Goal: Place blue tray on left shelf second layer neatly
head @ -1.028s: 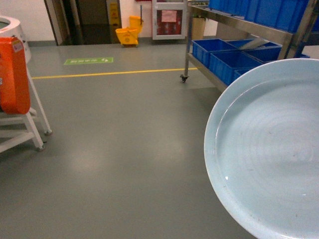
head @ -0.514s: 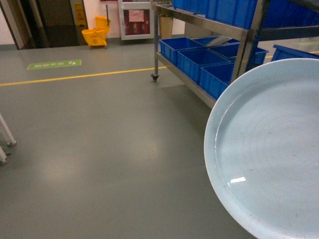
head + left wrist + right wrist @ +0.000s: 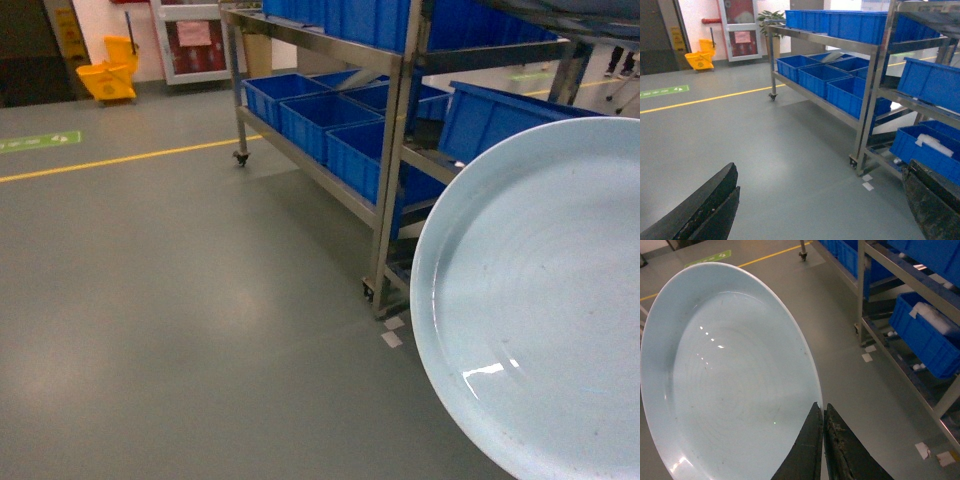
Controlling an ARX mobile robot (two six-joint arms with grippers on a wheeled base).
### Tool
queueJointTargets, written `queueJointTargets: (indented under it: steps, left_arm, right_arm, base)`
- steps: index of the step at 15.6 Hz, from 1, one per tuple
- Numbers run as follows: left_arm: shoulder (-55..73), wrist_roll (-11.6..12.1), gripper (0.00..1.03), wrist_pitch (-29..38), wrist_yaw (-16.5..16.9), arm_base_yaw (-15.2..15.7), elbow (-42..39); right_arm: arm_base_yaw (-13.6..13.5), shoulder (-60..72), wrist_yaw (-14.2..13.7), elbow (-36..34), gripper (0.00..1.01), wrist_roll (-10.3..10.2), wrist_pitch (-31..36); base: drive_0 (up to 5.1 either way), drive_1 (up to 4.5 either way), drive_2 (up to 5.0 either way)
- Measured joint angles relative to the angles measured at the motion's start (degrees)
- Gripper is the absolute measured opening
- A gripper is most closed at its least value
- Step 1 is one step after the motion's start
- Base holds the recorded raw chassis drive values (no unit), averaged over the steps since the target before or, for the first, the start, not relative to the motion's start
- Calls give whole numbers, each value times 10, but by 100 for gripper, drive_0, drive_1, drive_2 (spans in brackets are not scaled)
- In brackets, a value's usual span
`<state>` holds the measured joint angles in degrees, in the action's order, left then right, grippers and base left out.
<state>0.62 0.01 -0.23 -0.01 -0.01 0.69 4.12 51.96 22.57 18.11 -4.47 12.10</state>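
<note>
We've got the blue tray [image 3: 540,310] filling the lower right of our head view, tilted up toward the camera, its rim catching a streak of light. In the right wrist view our right gripper [image 3: 822,412] has its jaws pinched together on the tray's edge at the bottom centre of the frame, with the pale dish spreading across the left half. Our left gripper [image 3: 820,200] holds nothing: its jaws stand wide apart, one dark finger at the lower left of its frame, the other at the lower right, with bare grey floor [image 3: 765,150] between. Across the upper right of the head view stands the steel rack [image 3: 390,140], on castors, loaded with deep-blue crates [image 3: 310,115] on its lower tier and more along the top. A second rack section sits to its right, partly hidden behind the tray. A yellow mop bucket [image 3: 108,78] stands at the upper left, and a yellow line [image 3: 120,162] crosses the floor.
</note>
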Motion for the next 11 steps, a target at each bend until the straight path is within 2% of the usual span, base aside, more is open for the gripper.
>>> queueJointTargets:
  steps: [6,11]
  left_arm:
    - [0,0,98,0,0,0,0]
    - [0,0,98,0,0,0,0]
  right_arm:
    - [0,0,0,0,2,0,0]
    - [0,-3,0,0,2,0,0]
  base:
    - [-149,-149,-149]
    - [-174,259,-607]
